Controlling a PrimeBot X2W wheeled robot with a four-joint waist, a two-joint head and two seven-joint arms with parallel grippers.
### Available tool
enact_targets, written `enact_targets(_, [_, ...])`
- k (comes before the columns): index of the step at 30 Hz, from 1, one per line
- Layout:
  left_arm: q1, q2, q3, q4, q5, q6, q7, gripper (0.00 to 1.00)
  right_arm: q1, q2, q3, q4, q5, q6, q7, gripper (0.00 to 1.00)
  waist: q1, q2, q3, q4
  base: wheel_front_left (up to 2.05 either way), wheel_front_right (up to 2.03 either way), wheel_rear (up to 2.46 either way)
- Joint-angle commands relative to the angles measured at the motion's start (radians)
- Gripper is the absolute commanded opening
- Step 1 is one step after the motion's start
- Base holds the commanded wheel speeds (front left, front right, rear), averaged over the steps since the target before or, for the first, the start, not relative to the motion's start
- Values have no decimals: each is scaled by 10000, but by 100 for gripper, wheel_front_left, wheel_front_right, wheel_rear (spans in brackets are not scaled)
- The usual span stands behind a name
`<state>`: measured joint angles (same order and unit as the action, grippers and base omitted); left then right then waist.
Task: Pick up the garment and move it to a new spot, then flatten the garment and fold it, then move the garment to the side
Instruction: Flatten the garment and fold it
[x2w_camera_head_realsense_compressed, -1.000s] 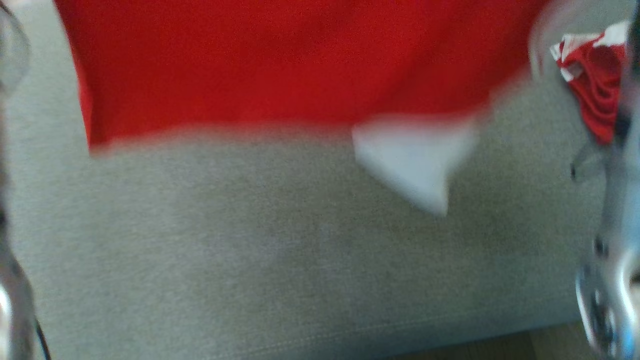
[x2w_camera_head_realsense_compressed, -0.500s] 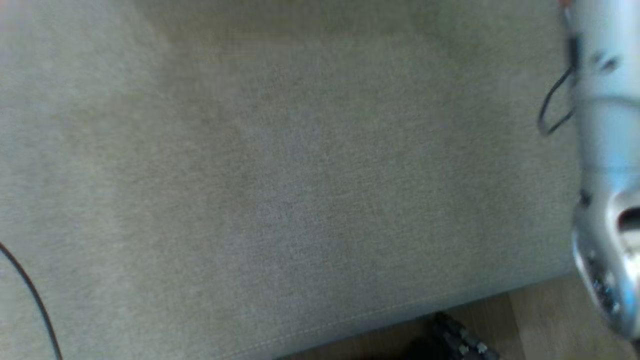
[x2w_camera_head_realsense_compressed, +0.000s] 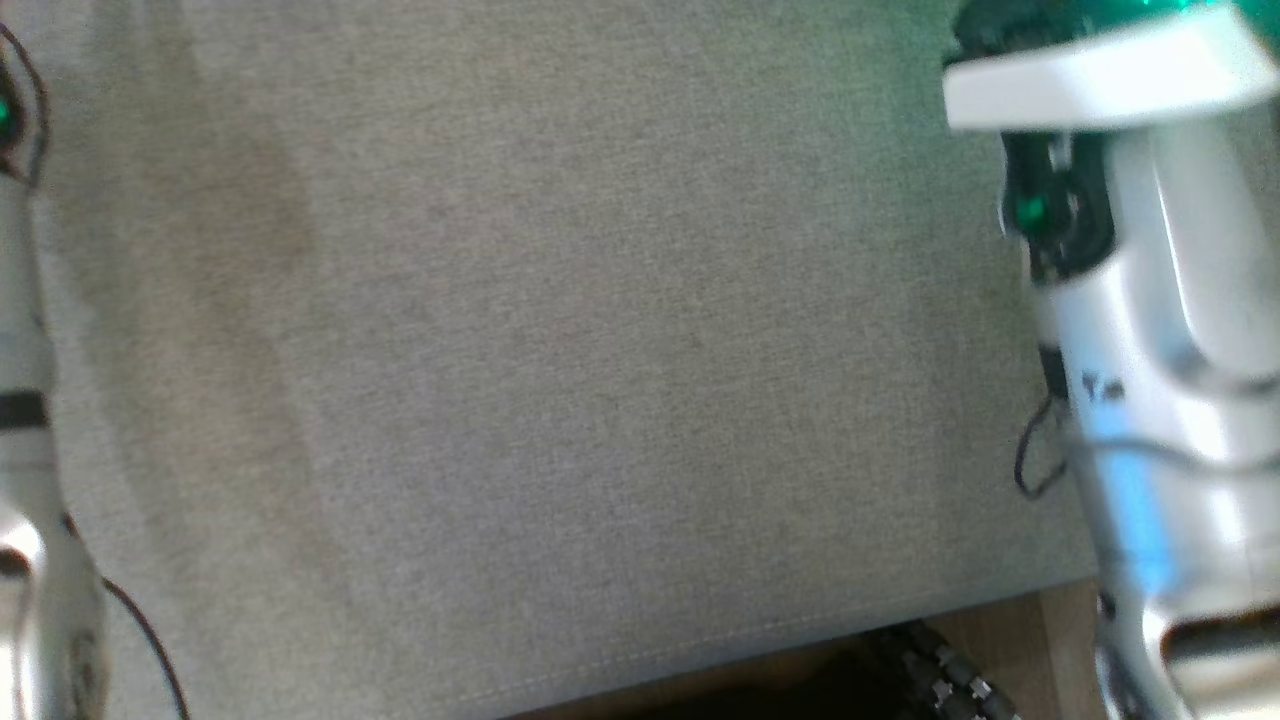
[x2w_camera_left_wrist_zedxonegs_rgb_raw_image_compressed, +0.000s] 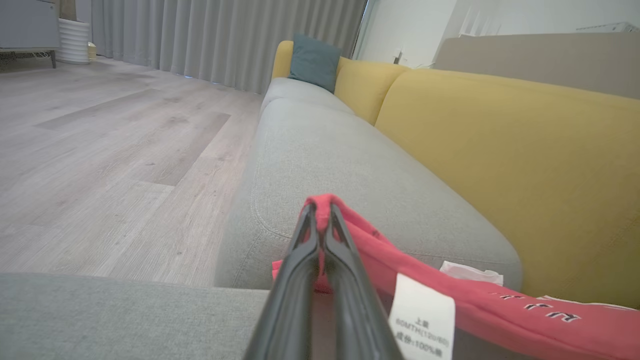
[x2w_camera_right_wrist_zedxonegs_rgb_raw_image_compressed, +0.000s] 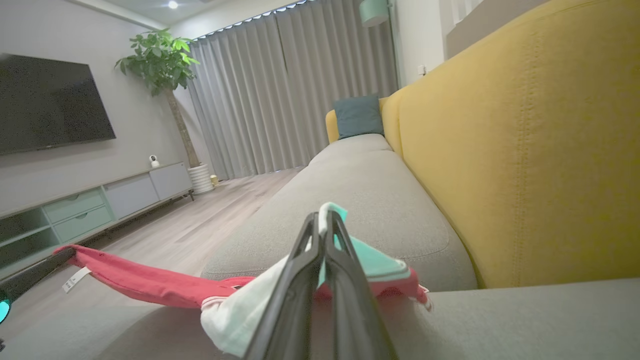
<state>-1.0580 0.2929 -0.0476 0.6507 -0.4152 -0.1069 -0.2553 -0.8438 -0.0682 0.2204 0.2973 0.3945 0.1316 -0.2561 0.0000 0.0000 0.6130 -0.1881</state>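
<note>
The red garment (x2w_camera_left_wrist_zedxonegs_rgb_raw_image_compressed: 465, 300) is stretched between both hands, the left hand (x2w_camera_left_wrist_zedxonegs_rgb_raw_image_compressed: 322, 210) clamped on its red edge and the right hand (x2w_camera_right_wrist_zedxonegs_rgb_raw_image_compressed: 325, 220) clamped on a pale part, seemingly hanging just over the grey sofa (x2w_camera_left_wrist_zedxonegs_rgb_raw_image_compressed: 350, 160) seat, a white label (x2w_camera_left_wrist_zedxonegs_rgb_raw_image_compressed: 422, 315) dangling beside the left hand.

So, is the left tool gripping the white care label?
No, the left tool is shut on a red fold of the garment, and the care label hangs beside it.
</note>
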Motion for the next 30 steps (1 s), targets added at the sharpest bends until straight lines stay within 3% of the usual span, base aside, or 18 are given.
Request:
enact_targets(1, [77,342,250,-430,-45,-44,-57,0,316,178,11,-426,-30,-9,-55,0,0,0,-152,114,0,0,0])
enact_targets(10, [3424,-443,497,-2408,-561,-176,-62,0,3595,98,-683,-2210,-14,-9,-56,0,0,0,-1515,526,0,0,0])
enact_targets(21, [7747,-1513,1392,-4454,-640,-179,-64,0,7018,118,-853,-3250,78,-9,167,0,0,0,-3580,526,0,0,0])
enact_targets(30, [10610,-2317,1266,-5674,-612,-147,-64,0,9411,147,-821,-4437,-100,-9,1065,0,0,0,-4675,754,0,0,0])
